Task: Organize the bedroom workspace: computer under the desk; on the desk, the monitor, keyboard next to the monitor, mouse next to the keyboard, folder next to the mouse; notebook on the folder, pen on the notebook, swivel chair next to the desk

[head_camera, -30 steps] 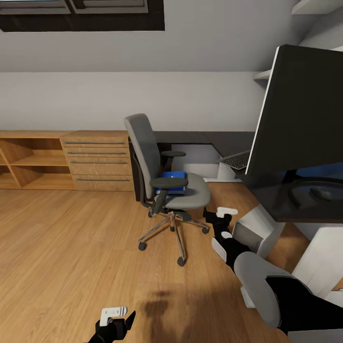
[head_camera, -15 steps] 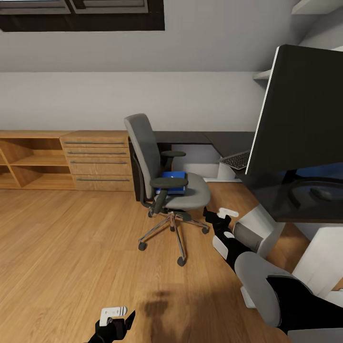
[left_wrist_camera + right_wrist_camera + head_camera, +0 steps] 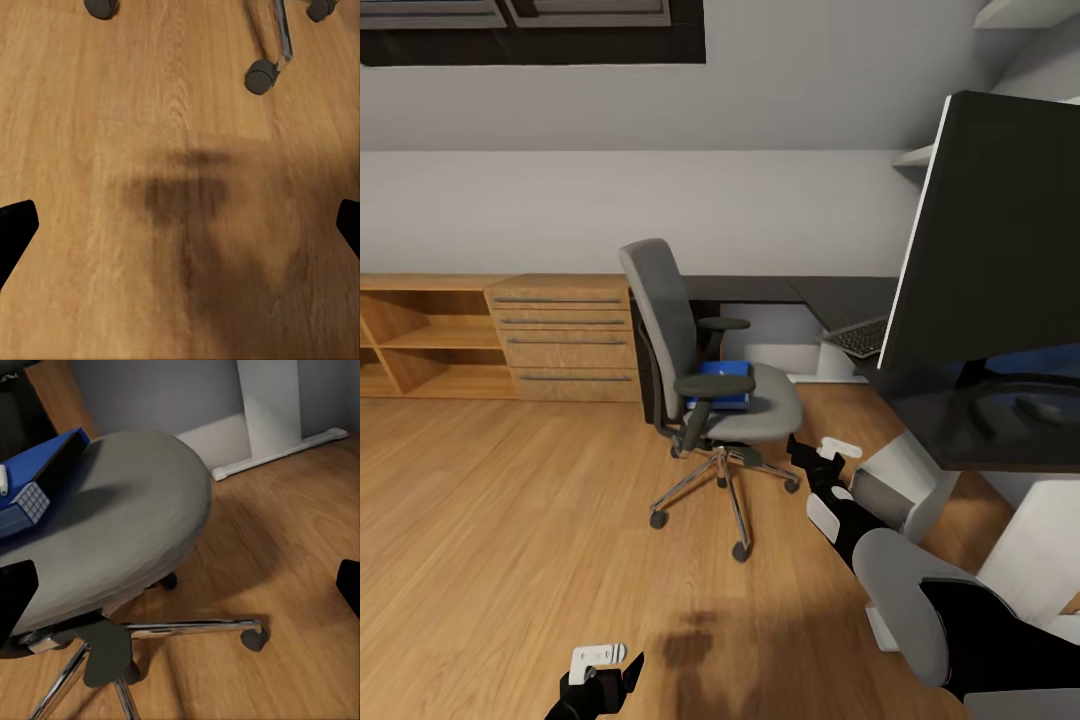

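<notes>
The grey swivel chair [image 3: 745, 405] stands on the wood floor left of the glossy black desk [image 3: 920, 425]. The blue folder [image 3: 722, 383] lies on its seat [image 3: 127, 517], and the right wrist view shows the folder [image 3: 41, 469] at the seat's rear. The wide black monitor [image 3: 1000, 230] stands on the desk, with the keyboard [image 3: 857, 336] behind it and the mouse [image 3: 1038, 407] by its foot. My right gripper [image 3: 818, 455] hangs open, low beside the chair's front, and nothing is between its fingers [image 3: 180, 589]. My left gripper [image 3: 600, 665] is open over bare floor [image 3: 180, 232]. Notebook and pen are out of view.
Low oak shelving and drawers [image 3: 565, 335] line the back wall on the left. A silver-grey box [image 3: 885, 495], perhaps the computer, sits under the desk edge behind my right arm. The desk's white leg and foot bar [image 3: 274, 412] stand behind the chair. Chair castors [image 3: 261, 76] lie near my left gripper.
The monitor's near edge is where it was. The chair, the folder and both arms stand as before.
</notes>
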Robot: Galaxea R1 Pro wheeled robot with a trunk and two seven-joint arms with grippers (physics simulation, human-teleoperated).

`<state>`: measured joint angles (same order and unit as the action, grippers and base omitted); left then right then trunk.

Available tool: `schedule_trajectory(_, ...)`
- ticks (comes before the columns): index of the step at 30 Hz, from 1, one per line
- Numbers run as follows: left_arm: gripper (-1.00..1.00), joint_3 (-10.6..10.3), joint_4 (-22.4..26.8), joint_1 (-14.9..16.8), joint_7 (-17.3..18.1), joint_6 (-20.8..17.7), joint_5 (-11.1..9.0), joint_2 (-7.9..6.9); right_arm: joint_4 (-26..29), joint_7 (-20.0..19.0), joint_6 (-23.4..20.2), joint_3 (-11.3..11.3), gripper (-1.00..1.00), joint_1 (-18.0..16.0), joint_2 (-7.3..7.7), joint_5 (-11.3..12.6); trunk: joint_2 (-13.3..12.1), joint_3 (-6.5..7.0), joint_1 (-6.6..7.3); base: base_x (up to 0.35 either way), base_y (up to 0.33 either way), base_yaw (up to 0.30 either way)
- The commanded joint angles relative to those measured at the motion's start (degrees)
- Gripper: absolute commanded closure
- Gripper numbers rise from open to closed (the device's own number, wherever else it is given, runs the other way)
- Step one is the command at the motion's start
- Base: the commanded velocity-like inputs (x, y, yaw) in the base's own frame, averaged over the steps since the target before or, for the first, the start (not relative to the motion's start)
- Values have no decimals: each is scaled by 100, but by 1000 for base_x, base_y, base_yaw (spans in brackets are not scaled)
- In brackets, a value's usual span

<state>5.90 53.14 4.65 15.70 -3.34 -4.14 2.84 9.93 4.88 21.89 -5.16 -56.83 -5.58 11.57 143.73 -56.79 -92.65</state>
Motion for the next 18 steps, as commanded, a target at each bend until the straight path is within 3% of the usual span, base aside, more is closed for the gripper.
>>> schedule_trajectory(1,-100,25,4,2,47,-35,-44,7,-5,-10,19,-46,-100,-4,-4,-4,2,-6,0,190,0,0)
schedule_trajectory(6,-100,25,4,3,47,-35,-44,7,-6,-9,17,-53,-100,-4,-4,197,2,-6,0,272,0,0)
schedule_trajectory(11,-100,24,4,1,47,-35,-44,7,-1,-6,18,-48,-100,-4,-4,719,2,-6,0,318,0,0)
schedule_trajectory(18,-100,25,4,1,47,-35,-44,7,0,-5,17,-47,-100,-4,-4,976,2,-6,0,330,0,0)
